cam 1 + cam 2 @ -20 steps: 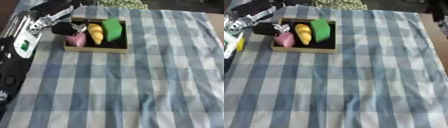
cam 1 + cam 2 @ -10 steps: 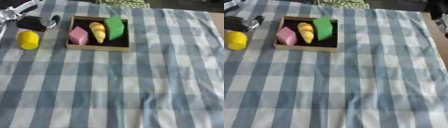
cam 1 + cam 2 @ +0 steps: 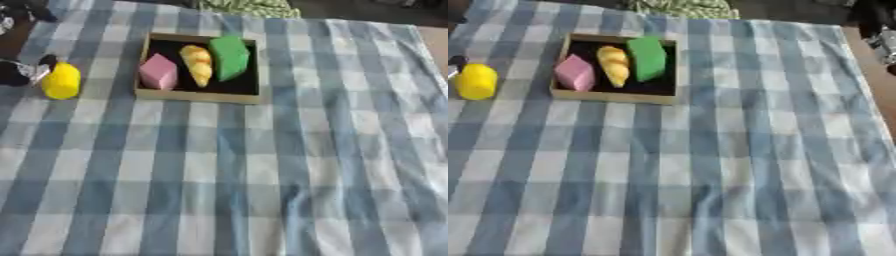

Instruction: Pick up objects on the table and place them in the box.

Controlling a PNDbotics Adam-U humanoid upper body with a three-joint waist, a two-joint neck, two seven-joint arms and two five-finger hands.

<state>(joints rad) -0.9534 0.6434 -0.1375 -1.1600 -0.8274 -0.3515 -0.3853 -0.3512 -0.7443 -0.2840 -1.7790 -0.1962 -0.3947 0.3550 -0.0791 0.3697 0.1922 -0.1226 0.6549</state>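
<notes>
The left hand (image 3: 22,71) is near the yellow object (image 3: 61,80), left of the box (image 3: 199,95); its fingers I cannot tell. It looks light, smooth, rounded; gripping its sides seems best.

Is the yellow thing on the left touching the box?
Apart. In the left eye view a strip of checked cloth shows plainly between the yellow object and the box; the right eye view shows the same gap.
</notes>
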